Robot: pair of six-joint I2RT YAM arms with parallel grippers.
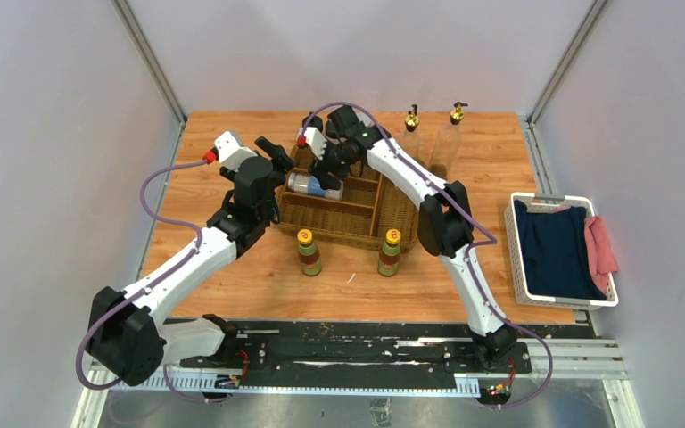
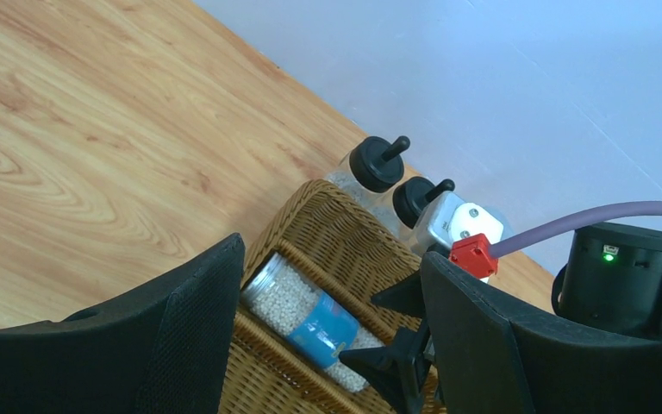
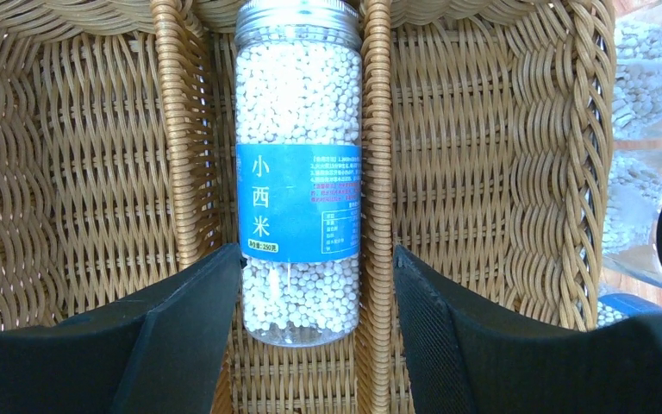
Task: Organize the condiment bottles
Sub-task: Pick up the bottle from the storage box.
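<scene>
A clear grey-lidded jar [image 3: 299,172] of white pearls with a blue label lies on its side in the middle slot of the wicker basket [image 3: 95,172]. My right gripper [image 3: 310,319] is open and straddles the jar's base; its left finger sits at the glass, its right finger beyond the wicker divider. My left gripper [image 2: 332,328] hovers open over the basket's left end, near the jar [image 2: 306,310] lid. Two black-capped bottles [image 2: 377,164] stand behind the basket. Two yellow-capped bottles [image 1: 309,252] [image 1: 390,252] stand in front of the basket [image 1: 339,239]. Two gold-topped bottles [image 1: 410,129] [image 1: 450,134] stand at the back.
A white crate [image 1: 560,299] holding dark blue and pink cloths sits at the table's right edge. Grey walls close in the table on three sides. Both arms reach over the basket, the right gripper [image 1: 325,169] close beside the left gripper [image 1: 272,153].
</scene>
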